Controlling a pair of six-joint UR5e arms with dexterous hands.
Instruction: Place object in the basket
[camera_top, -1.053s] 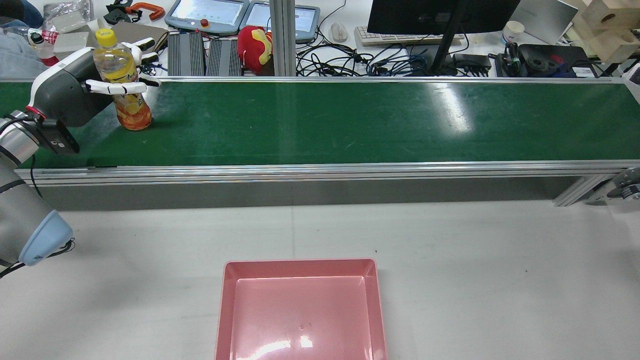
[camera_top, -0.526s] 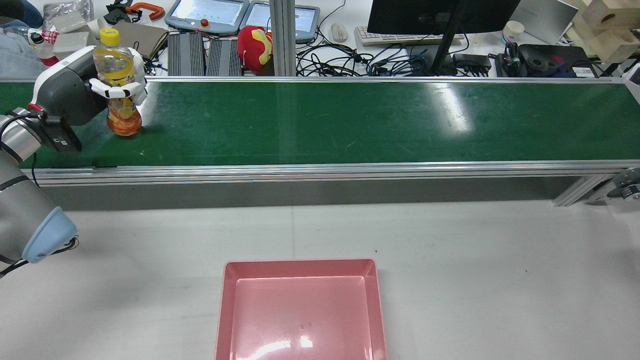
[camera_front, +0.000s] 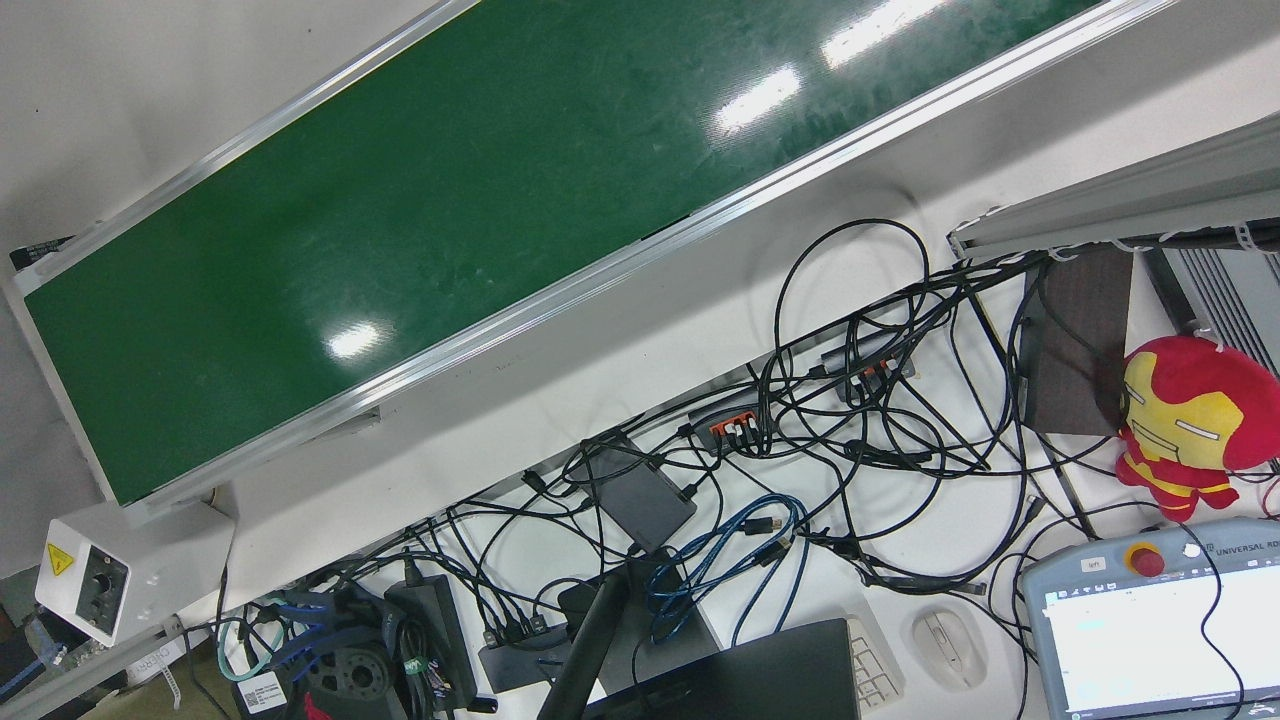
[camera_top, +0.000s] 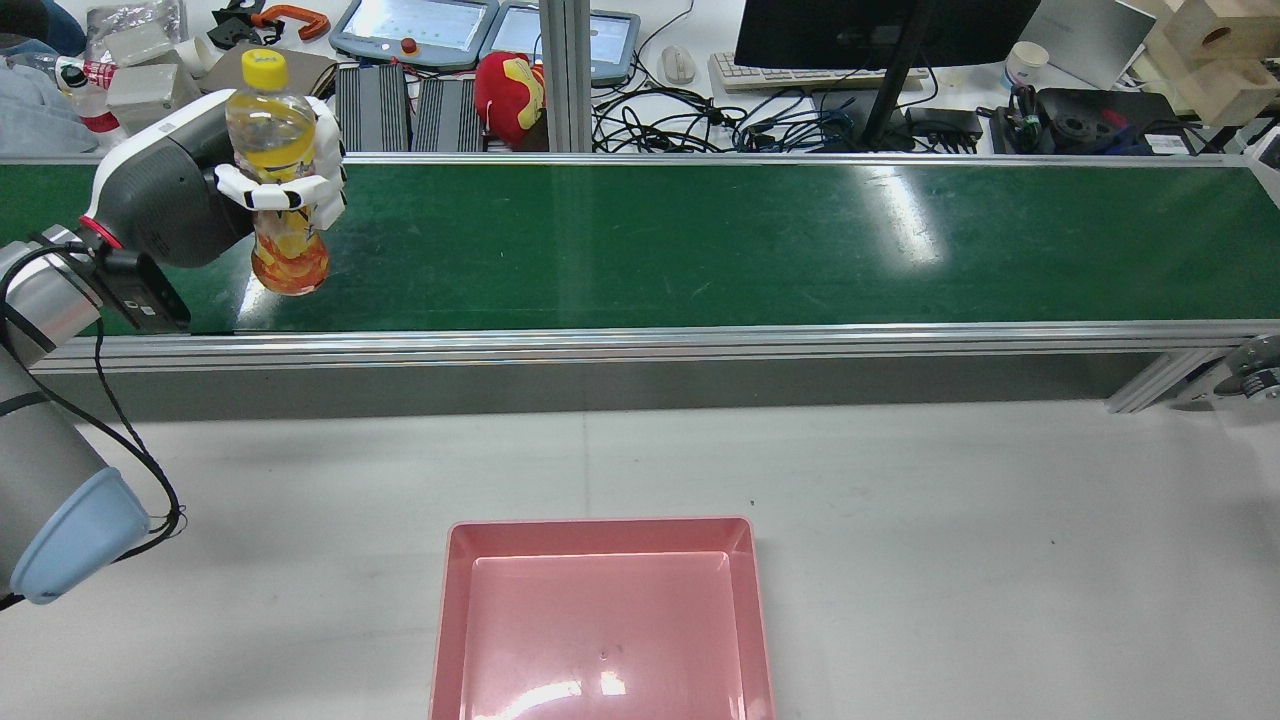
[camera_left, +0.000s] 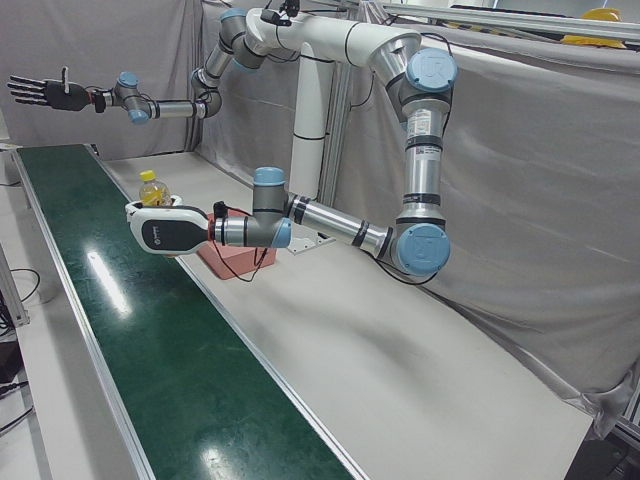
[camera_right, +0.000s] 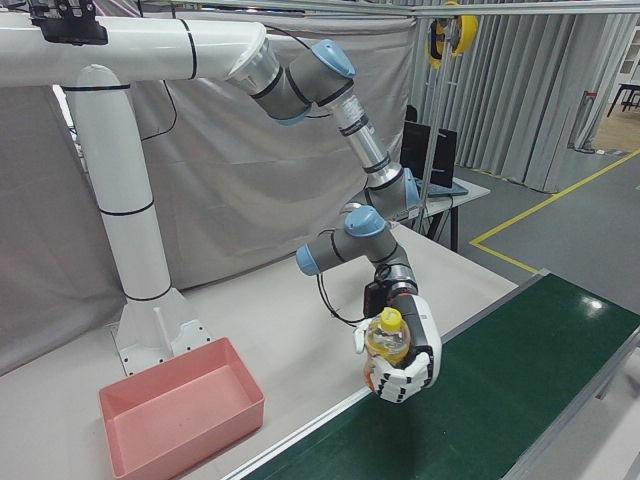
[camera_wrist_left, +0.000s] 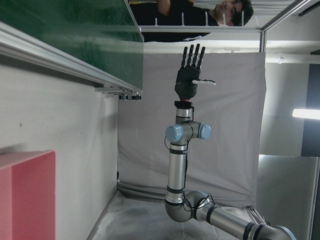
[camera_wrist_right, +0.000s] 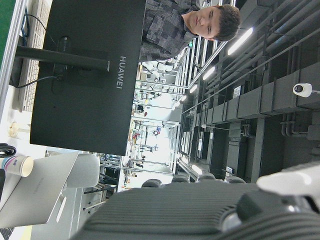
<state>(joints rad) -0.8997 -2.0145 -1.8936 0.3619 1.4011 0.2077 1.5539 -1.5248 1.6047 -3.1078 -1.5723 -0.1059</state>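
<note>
A clear bottle (camera_top: 278, 190) with a yellow cap and an orange label is held upright in my left hand (camera_top: 200, 200), which is shut around its middle. The bottle hangs a little above the left end of the green conveyor belt (camera_top: 700, 240). It also shows in the right-front view (camera_right: 387, 335), inside the white fingers (camera_right: 405, 380), and in the left-front view (camera_left: 152, 188). The pink basket (camera_top: 600, 620) lies empty on the white table, near the front centre. My right hand (camera_left: 45, 92) is black, raised high off to the side, open and empty.
The belt's aluminium near rail (camera_top: 640, 340) runs between the bottle and the basket. Behind the belt stands a cluttered desk with a monitor (camera_top: 880, 40), cables, teach pendants (camera_top: 415, 25) and a red plush toy (camera_top: 508, 95). A person stands beyond the belt in the left hand view (camera_wrist_left: 200, 10).
My left hand closed its fingers on the bottle standing on the belt, then lifted it off the belt and carried it a little right and toward the near rail.
</note>
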